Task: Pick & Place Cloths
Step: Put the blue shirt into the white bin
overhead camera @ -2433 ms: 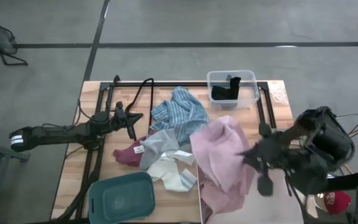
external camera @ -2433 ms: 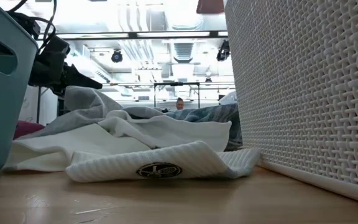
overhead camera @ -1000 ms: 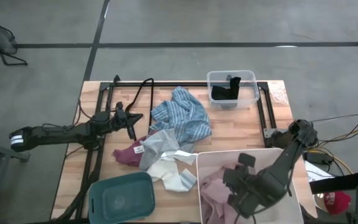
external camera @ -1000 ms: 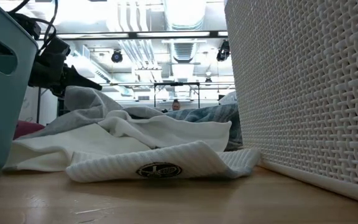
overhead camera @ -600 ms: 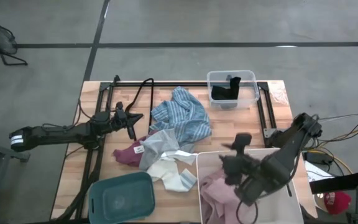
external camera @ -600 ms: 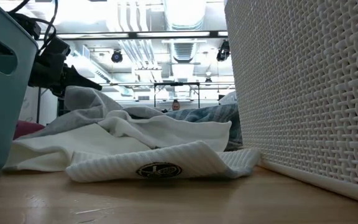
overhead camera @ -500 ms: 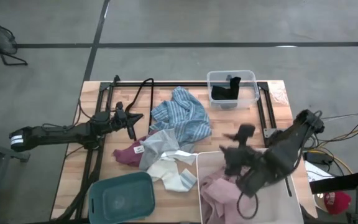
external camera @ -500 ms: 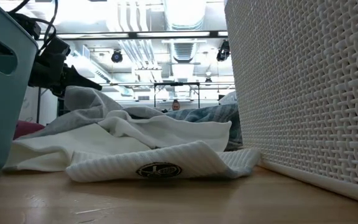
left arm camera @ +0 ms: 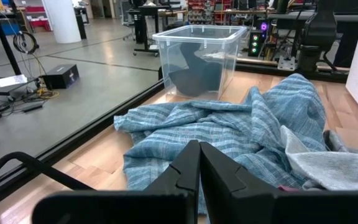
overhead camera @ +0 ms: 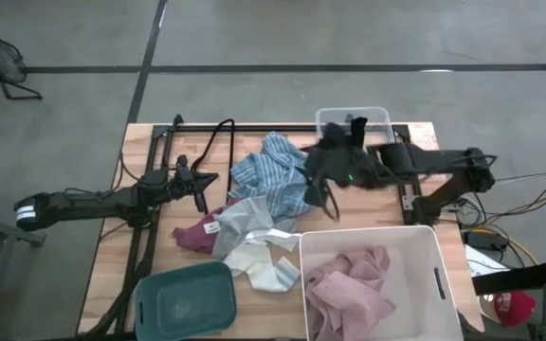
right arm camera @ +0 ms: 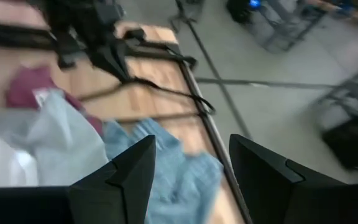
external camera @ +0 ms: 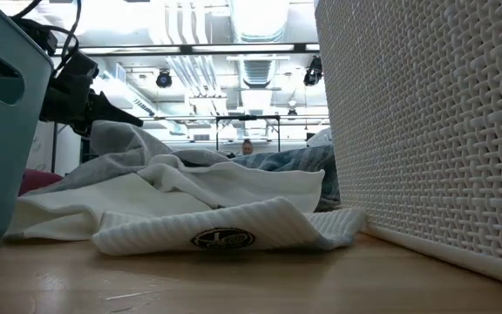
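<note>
Cloths lie heaped mid-table: we see the blue-striped one rumpled on top, grey, maroon and white pieces below it. A pink cloth sits crumpled inside the white bin, and a black one in the clear bin. Our right claw hangs released over the striped cloth's edge, holding nothing. Our left claw waits clenched at the pile's left. A teal bin sits near the wooden table corner, with grey concrete floor beyond.
</note>
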Controlling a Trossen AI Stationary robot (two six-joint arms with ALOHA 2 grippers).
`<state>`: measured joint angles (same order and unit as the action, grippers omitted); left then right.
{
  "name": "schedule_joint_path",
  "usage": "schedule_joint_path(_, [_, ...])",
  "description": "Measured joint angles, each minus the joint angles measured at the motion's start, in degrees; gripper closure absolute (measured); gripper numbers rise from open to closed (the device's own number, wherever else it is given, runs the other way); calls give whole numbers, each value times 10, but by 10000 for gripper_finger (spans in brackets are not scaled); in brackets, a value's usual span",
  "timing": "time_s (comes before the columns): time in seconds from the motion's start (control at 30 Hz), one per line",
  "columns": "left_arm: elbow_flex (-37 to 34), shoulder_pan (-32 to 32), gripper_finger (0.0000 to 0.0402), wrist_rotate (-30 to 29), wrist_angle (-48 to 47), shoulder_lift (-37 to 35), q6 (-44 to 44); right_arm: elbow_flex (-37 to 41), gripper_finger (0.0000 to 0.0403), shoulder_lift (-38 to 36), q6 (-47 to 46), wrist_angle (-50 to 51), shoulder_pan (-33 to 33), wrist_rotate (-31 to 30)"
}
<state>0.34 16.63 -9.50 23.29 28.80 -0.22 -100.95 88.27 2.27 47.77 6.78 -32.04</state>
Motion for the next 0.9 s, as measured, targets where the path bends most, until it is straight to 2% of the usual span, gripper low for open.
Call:
schedule_joint_path(0.1, [0, 0, 388, 0, 0, 0, 0, 7, 204, 16, 16, -41, -37, 49])
schedule_joint_path(0.27, [0, 0, 388, 0, 0, 0, 0, 0, 195, 67, 22, -55, -72, 52])
schedule_joint_path(0.43, [0, 0, 388, 0, -3, 0, 0, 0, 183, 131, 11, -86, -79, 64])
schedule_joint_path(0.6, [0, 0, 388, 0, -3, 0, 0, 0, 170, 182, -68, -101, -94, 143])
schedule_joint_path(0.77, [0, 0, 388, 0, -3, 0, 0, -1, 156, 211, -83, -82, -111, 157])
schedule_joint_path(0.9, [0, 0, 388, 0, -5, 0, 0, -25, 152, 243, -121, -42, -121, 195])
